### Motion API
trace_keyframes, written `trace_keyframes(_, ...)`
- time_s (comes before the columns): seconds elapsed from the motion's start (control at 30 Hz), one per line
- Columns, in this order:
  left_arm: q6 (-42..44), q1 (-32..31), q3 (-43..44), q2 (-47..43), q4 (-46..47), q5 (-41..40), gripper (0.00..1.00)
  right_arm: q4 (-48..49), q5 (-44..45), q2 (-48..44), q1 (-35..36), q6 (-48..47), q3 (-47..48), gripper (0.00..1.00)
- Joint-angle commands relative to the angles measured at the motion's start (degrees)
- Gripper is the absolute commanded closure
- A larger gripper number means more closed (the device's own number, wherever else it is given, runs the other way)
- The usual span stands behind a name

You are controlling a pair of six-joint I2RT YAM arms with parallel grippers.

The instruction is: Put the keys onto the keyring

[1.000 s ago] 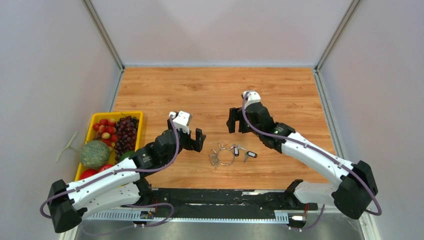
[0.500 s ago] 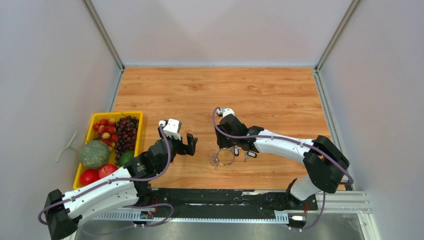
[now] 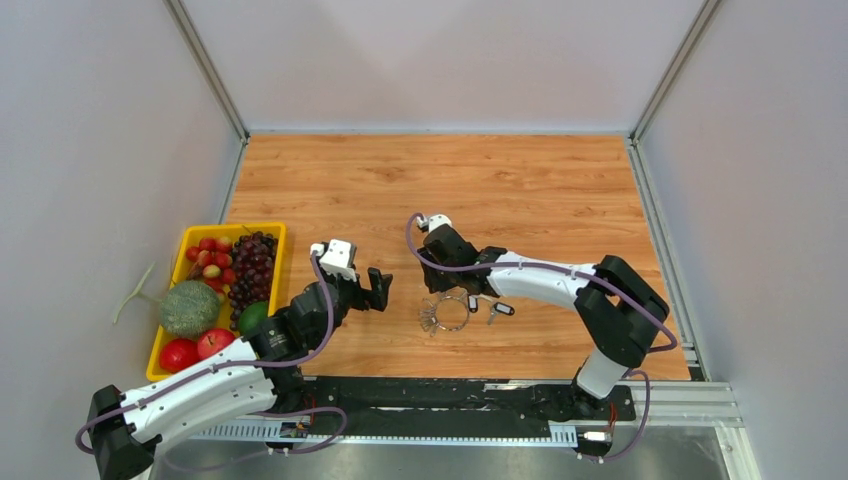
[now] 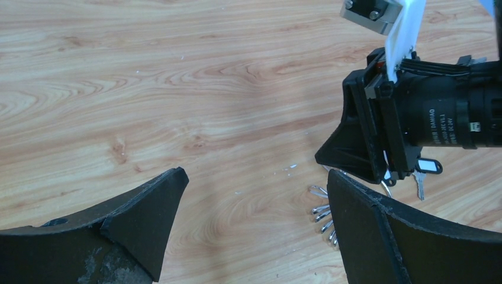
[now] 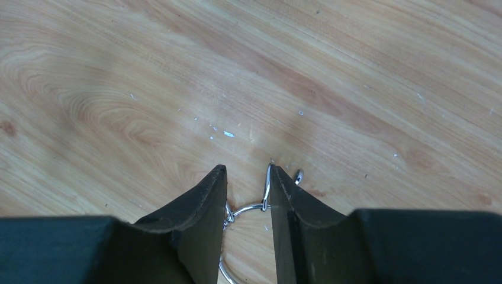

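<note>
the keyring [image 3: 448,328] lies on the worktop [image 3: 560,190], near the middle and toward the 6 o'clock edge. its cluster of small keys [image 3: 428,318] sits at the ring's 9 o'clock. the keys [image 3: 503,309] lie side by side just beside the ring at its 3 o'clock. the right claw [image 3: 442,286] stands over the ring's 12 o'clock rim, the wire crossing between its fingers. the left claw [image 3: 378,290] hangs at the ring's 9 o'clock, well apart. a tray [image 3: 232,227] sits at the worktop's 9 o'clock edge, with grapes [image 3: 255,262] at its 1 o'clock, a melon [image 3: 188,307] at its 9 o'clock rim and apples [image 3: 197,347] at its 6 o'clock.
</note>
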Motion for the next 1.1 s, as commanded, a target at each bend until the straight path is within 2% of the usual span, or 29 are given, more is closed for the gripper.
trace_keyframes(0.0, -0.76, -0.08, 0.04, 0.02, 2.28, 0.01, 0.0, 2.55, 0.9, 2.19, 0.3, -1.48, 2.84, 0.65)
trace_keyframes(0.4, -0.51, -0.11, 0.13, 0.49, 1.97, -0.6, 0.0, 2.85, 2.61, 6.13, -0.11, -1.67, 3.71, 0.69)
trace_keyframes(1.07, -0.42, -0.15, 0.41, 1.3, 1.77, -1.05, 0.0, 2.86, 3.67, 4.59, -0.2, -0.71, 0.34, 0.72)
